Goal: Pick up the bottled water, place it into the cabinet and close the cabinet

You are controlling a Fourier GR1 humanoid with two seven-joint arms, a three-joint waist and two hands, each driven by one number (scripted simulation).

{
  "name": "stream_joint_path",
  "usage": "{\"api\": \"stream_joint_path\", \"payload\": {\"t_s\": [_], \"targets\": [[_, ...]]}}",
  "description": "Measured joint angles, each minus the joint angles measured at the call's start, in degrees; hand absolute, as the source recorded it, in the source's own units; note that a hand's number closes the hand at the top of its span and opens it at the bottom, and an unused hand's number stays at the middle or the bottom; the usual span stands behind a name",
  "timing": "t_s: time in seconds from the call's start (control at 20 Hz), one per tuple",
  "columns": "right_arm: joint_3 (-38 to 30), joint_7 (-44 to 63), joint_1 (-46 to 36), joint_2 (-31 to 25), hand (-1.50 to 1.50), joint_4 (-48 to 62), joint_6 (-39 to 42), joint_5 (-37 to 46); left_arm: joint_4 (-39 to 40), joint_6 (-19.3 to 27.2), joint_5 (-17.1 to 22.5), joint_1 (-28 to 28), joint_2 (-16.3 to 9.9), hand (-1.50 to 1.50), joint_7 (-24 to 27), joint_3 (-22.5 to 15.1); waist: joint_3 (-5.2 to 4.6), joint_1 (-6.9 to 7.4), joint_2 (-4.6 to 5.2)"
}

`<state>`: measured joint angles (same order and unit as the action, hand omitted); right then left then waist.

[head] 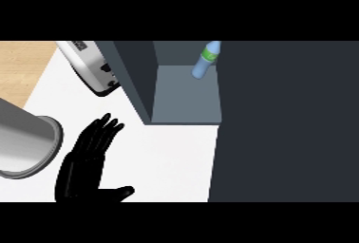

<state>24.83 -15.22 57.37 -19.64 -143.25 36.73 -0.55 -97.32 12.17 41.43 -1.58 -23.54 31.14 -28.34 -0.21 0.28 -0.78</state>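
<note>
Up and to the right of the left hand [89,163], well apart from its straight, spread fingers [102,129], the bottle [205,60] stands inside the cabinet [184,95], long axis roughly upright. Closing the door [288,123] looks like what remains; no right hand shows.

The bottled water [205,60] stands inside the cabinet [186,95], at the rear right of its floor, beside the cabinet door [288,123] that fills the view's right side. Left of the cabinet, an appliance [91,66] sits on the counter [168,156]. The left hand [88,163] shows at lower left, between a metal container [24,142] and the cabinet.
</note>
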Motion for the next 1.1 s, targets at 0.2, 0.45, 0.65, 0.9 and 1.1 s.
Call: {"api": "stream_joint_path", "payload": {"t_s": [0.2, 0.45, 0.65, 0.9, 1.1], "targets": [[3.70, 1.42, -1.67, -1.52, 1.50, -0.05, 0.18, 0.65, -3.75, -1.51, 2.85, -4.28, -2.36, -1.50, -0.14, 2.43, -0.10, 0.33, -0.22], [5.53, 3.12, -4.86, -3.48, 1.50, -0.20, -0.48, 1.37, -6.27, -4.04, 5.87, -7.67, -5.86, -1.50, -0.60, 5.92, -0.36, 1.07, -0.35], [7.12, 4.09, -6.36, -4.03, 1.50, -0.15, -2.14, 1.65, -7.66, -6.57, 7.48, -10.58, -8.27, -1.50, -0.55, 7.65, -0.56, 1.98, -0.37], [9.75, 6.25, -7.03, -1.96, 1.50, 0.25, -6.46, 1.67, -8.91, -10.49, 9.43, -13.62, -11.50, -1.50, -0.03, 10.53, -0.62, 3.41, 0.15], [11.14, 8.11, -8.62, -1.22, 1.50, 0.47, -8.14, 1.49, -9.69, -13.63, 11.01, -15.62, -13.43, -1.50, 0.15, 12.13, -0.61, 4.96, 0.65]]}}
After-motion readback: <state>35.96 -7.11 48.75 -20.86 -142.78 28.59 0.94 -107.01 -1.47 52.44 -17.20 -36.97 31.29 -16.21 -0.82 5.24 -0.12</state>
